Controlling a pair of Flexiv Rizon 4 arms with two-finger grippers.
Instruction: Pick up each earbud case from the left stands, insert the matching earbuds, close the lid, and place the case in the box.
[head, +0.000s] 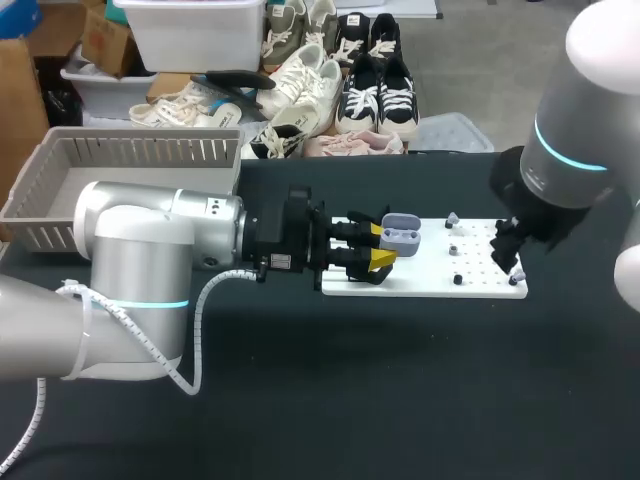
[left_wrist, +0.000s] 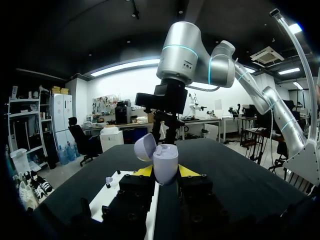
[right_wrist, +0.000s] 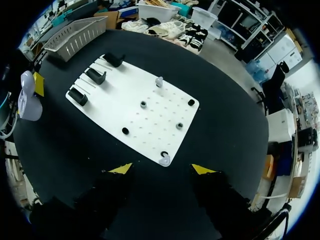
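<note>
An open lavender earbud case (head: 401, 235) is held over the left end of the white board (head: 430, 275), with my left gripper (head: 382, 246) shut on it. In the left wrist view the case (left_wrist: 165, 164) stands between the yellow tips, its lid (left_wrist: 145, 147) swung back. My right gripper (head: 508, 256) hangs above the board's right corner, where a pale earbud (head: 518, 272) sits. From the right wrist, that earbud (right_wrist: 164, 160) lies just ahead of and between the open fingers of my right gripper (right_wrist: 162, 169), untouched. A second earbud (right_wrist: 159, 81) sits farther along the board.
Three black stands (right_wrist: 95, 76) line the board's far end and show no case on them. Small black pegs (right_wrist: 143, 105) dot the board (right_wrist: 125, 115). A grey slatted basket (head: 130, 150) stands at the back left of the dark table.
</note>
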